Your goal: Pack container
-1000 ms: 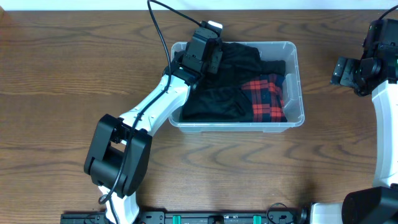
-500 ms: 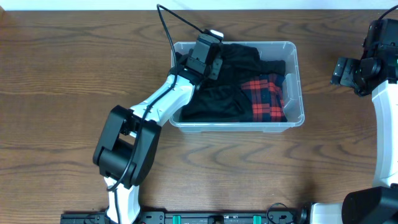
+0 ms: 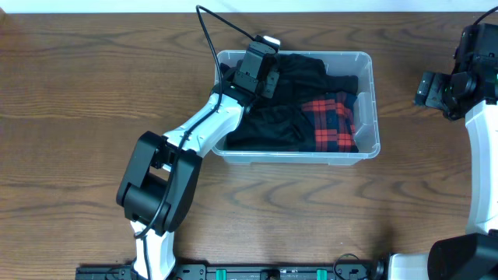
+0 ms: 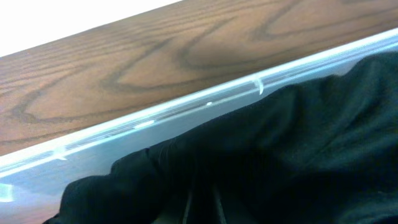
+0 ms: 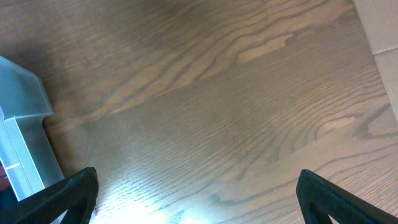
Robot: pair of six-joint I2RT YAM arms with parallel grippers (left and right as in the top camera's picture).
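The clear plastic container [image 3: 374, 101] stands at the back middle of the table. It holds a black garment [image 3: 268, 124] and a red-and-black plaid cloth [image 3: 331, 124]. My left gripper [image 3: 258, 71] is down inside the container's back left corner, on the black garment. In the left wrist view its fingers [image 4: 200, 208] sit close together, sunk in the black garment [image 4: 298, 143], just inside the container's wall [image 4: 186, 112]. My right gripper [image 3: 426, 87] hovers open and empty right of the container; its fingertips [image 5: 199, 199] are spread wide above bare wood, and the container's corner [image 5: 22, 93] shows at left.
Brown wooden tabletop [image 3: 78, 101] surrounds the container. The left arm's black cable [image 3: 214, 27] arcs over the back left of the container. A pale floor strip [image 5: 382, 25] shows past the table's edge in the right wrist view.
My left arm's elbow swung right and the gripper shifted slightly deeper along the container's back left corner, then held still. The right arm has not moved.
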